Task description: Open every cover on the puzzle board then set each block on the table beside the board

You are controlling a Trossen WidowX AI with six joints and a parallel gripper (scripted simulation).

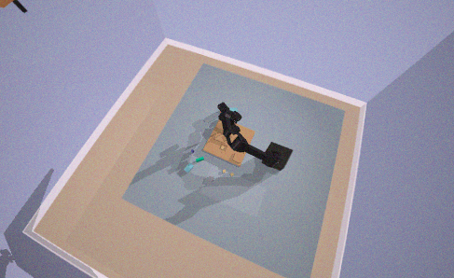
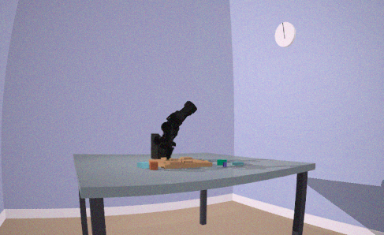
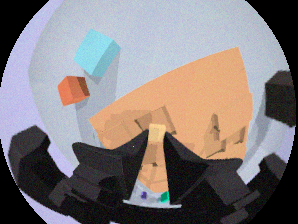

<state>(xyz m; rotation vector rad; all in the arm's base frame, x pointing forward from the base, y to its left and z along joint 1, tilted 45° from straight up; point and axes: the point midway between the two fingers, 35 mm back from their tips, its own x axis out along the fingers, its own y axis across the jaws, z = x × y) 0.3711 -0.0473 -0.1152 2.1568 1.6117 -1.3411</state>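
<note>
The tan puzzle board (image 1: 215,148) (image 2: 188,164) (image 3: 200,86) lies in the middle of the grey table. My gripper (image 3: 156,133) (image 1: 229,136) (image 2: 169,154) is down on the board, shut on a narrow tan cover piece (image 3: 156,143) that stands up between the fingers. A light blue block (image 3: 96,51) (image 2: 143,165) and an orange block (image 3: 73,90) (image 2: 153,165) rest on the table just beyond the board's far edge. A green block (image 1: 199,159) (image 2: 221,162), a teal block (image 1: 188,168) (image 2: 237,163) and a small purple block (image 1: 192,151) (image 2: 225,164) lie on the table off the board's other side.
The arm's black base (image 1: 277,156) stands beside the board. Two small yellow bits (image 1: 224,171) (image 1: 232,174) lie on the table near the board's front edge. The wells under the arm are hidden.
</note>
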